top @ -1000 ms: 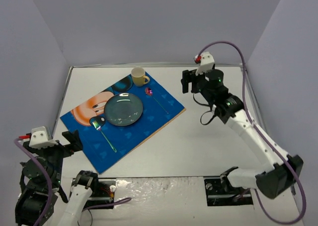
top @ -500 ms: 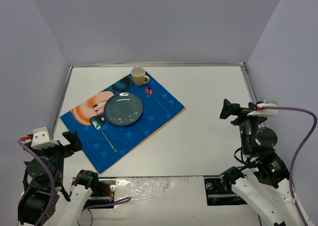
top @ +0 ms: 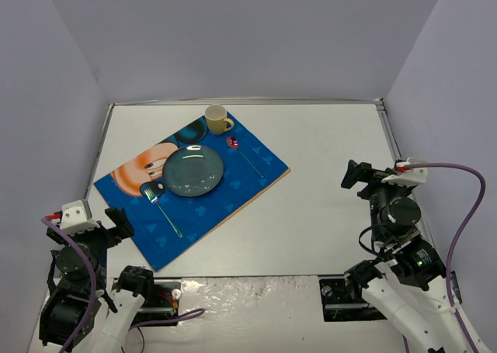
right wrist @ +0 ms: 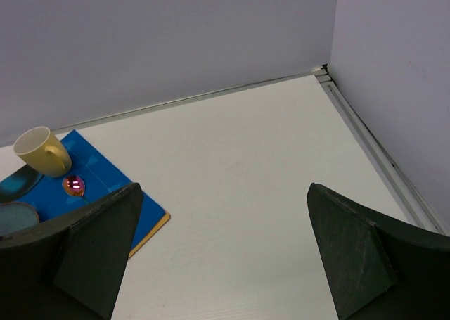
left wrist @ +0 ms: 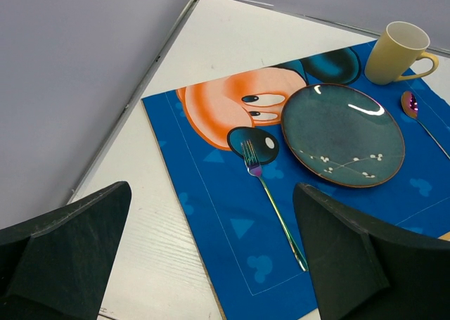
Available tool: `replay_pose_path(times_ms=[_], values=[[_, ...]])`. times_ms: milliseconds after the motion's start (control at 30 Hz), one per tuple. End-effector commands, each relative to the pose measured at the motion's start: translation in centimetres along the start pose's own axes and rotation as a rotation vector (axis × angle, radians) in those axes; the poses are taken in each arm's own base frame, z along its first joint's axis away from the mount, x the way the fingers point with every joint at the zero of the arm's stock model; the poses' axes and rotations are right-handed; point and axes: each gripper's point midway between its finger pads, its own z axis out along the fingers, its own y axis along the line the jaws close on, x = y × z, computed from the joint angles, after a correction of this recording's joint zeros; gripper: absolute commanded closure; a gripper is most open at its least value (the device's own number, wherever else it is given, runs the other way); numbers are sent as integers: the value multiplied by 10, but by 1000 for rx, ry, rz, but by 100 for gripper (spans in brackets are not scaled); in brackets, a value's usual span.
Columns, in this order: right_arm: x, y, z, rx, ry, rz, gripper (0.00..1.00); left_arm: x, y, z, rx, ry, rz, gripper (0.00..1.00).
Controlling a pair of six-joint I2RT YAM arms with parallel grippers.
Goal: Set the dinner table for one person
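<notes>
Table bearing 1 mat: plate flanked by fork and spoon, mug beyond. Left hand and right hand wide, empty, above the table's 2 sides.

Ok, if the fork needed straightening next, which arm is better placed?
Left, probably. The left tool, open, sits by the placemat, with the fork straight ahead in its wrist view. The right tool is across the table, beyond the spoon.

Blue placemat — plate between fork and spoon, yellow mug beyond
</notes>
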Motion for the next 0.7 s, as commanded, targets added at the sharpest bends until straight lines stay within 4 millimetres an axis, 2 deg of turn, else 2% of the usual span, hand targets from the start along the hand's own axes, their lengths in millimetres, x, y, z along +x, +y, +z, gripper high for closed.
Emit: replay_pose_path(times_ms=[0,200,667], values=[[-19,-3,2,40,-61,69,0,-14,-3,3,2,-55,-48,3],[-26,-16,-3,97,-90,81,0,-11,-7,7,10,-40,-41,3],[-29,-7,1,64,-80,49,0,-12,-6,5,10,-52,-55,3]])
